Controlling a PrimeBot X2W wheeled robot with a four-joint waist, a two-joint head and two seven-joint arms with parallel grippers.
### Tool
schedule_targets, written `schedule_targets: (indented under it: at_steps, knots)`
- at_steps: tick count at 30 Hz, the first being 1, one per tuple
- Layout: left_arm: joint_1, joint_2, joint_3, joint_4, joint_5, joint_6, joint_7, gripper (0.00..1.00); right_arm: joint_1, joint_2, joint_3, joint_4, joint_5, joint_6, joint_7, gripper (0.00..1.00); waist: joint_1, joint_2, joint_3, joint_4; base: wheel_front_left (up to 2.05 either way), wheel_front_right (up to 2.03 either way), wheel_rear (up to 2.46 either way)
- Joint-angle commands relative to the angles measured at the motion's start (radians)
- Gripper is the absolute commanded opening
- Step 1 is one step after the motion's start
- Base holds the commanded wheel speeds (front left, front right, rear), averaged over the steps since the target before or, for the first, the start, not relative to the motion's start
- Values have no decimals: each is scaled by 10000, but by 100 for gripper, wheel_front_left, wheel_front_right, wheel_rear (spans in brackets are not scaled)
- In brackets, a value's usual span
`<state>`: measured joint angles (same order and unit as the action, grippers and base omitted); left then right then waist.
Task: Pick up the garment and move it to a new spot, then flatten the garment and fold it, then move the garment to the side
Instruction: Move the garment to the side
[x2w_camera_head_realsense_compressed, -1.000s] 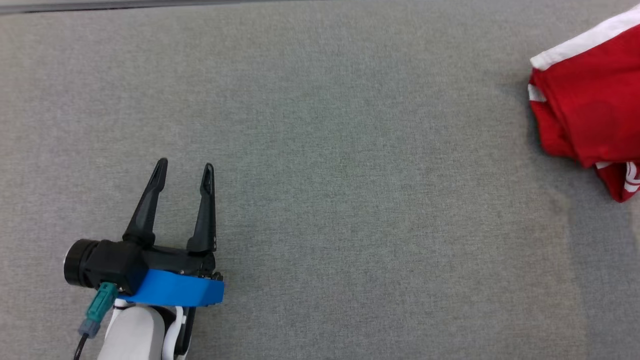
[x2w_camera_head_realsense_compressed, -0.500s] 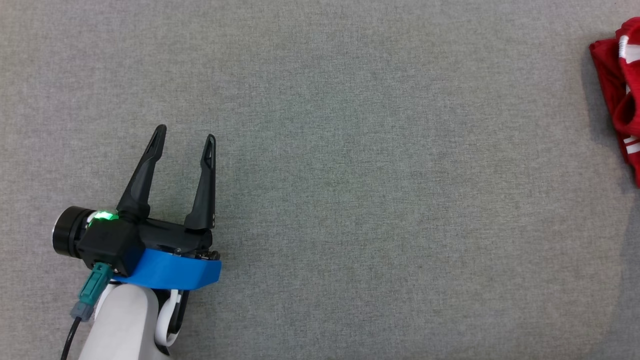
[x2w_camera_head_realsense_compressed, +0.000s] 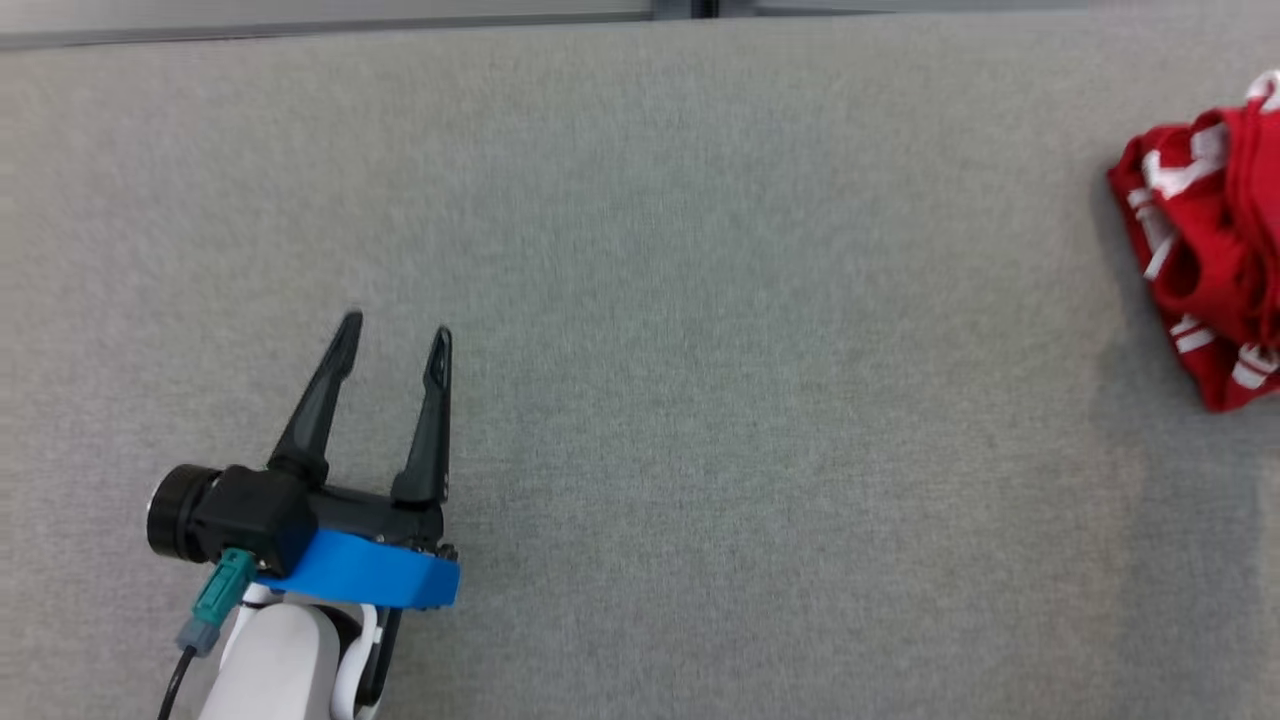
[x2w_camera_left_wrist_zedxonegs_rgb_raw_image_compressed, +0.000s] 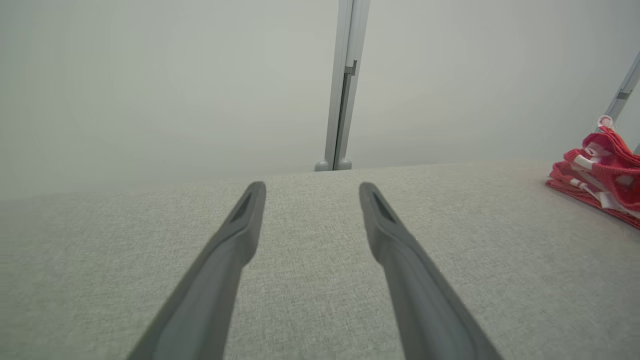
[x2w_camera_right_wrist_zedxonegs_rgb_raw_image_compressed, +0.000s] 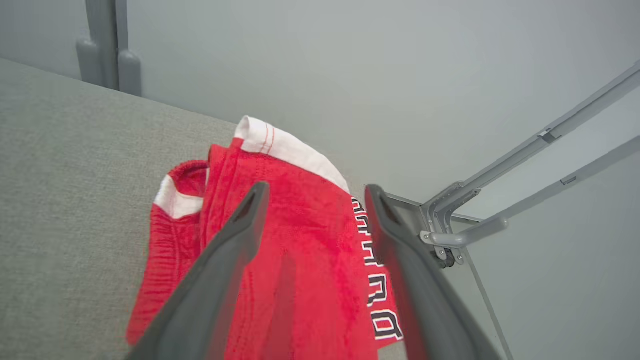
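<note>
left hand sits at the lower left of the head view, its two dark fingers spread wide with nothing between them, above the grey surface. right hand has its fingers wide apart too, over the red garment, which lies loose beneath them. the garment, with white bands and dark lettering, lies crumpled at the right edge of the head view, well apart from the left hand.
</note>
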<state>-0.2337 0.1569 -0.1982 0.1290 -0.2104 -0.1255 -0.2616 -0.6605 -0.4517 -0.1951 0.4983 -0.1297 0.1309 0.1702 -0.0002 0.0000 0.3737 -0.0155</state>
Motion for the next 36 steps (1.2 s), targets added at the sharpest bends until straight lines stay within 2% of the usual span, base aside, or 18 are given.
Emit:
schedule_targets:
  at_steps: [1,2,6,11,15,26,36]
  knots:
    - [241,-66,3,121,-118,3,-40,100,654,469,-151,-554,176,-2,-558,100,2,0,-640,-238,0,0,0]
    - [241,-66,3,121,-118,3,-40,100,654,469,-151,-554,176,-2,-558,100,2,0,-640,-238,0,0,0]
    - [658,-132,100,331,-254,74,-39,100,2095,1689,-193,-1858,703,-2,-1572,100,2,0,-1406,-297,0,0,0]
    - [1325,-173,333,521,-413,204,-40,100,3824,2941,91,-3305,1119,-2,-2064,100,2,0,-2255,-371,0,0,0]
    - [1787,-238,566,613,-528,350,-40,100,4999,3491,152,-4077,1493,-2,-2174,100,2,0,-2693,-295,0,0,0]
    - [2777,-439,892,932,-432,531,-41,100,6811,3971,62,-4779,1977,-1,-2245,100,2,0,-3641,194,0,0,0]
    - [2986,-504,940,1156,-307,450,-41,100,6917,4007,402,-4754,2305,-1,-2154,100,2,0,-3759,457,0,0,0]
